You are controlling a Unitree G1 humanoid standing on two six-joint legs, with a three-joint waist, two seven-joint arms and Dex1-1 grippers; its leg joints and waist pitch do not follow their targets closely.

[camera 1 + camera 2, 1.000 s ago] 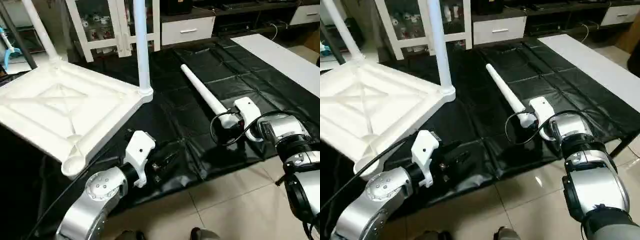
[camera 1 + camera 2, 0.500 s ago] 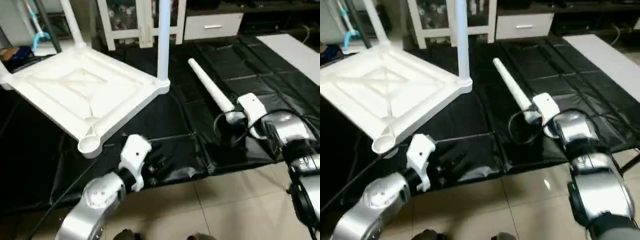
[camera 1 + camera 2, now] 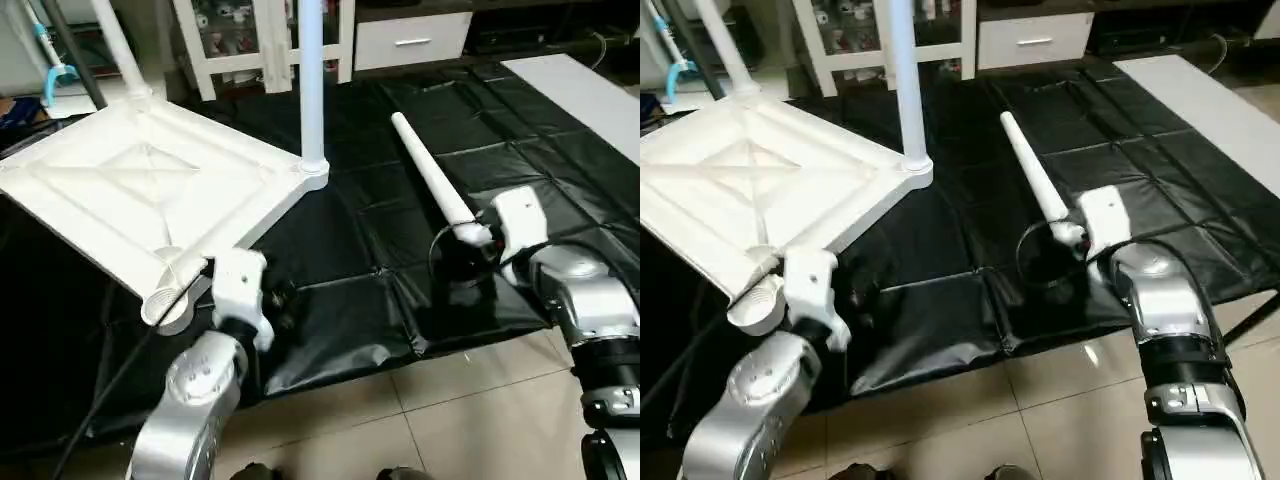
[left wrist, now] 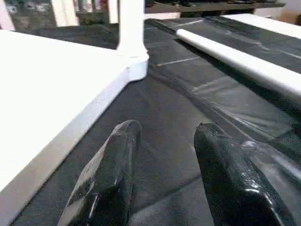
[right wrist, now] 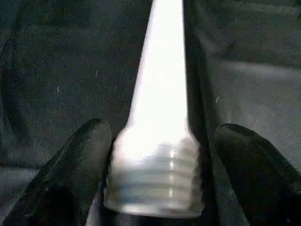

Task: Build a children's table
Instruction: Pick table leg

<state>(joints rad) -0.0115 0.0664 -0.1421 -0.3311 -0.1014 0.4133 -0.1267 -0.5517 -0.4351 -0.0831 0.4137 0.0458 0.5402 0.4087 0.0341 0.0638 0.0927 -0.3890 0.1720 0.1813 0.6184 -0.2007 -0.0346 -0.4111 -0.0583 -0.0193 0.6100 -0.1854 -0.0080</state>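
Nearest the robot, the left gripper [image 4: 162,155] has swung in toward the tabletop [image 3: 130,200] since a second ago and now hovers just beside the empty corner socket [image 3: 165,305], where earlier it hung farther out over the black mat [image 3: 360,300]. Its two black fingers [image 4: 115,174] stand partly apart with only mat between them, holding nothing. On the other side, the right gripper [image 5: 157,165] has stayed close to the same spot over the mat. Its fingers [image 5: 70,174] flank the threaded end of the loose leg [image 3: 432,185], one on each side; they look spread wider than the thread, and whether they touch it I cannot tell. That leg lies flat on the mat, angled away from the robot, in the same spot as before. Beyond the left gripper, the tabletop rests upside down, ribs showing. At its far corners two upright legs [image 3: 311,90] stand in their sockets. Farther back are a white cabinet [image 3: 265,40] and a drawer unit [image 3: 412,42].
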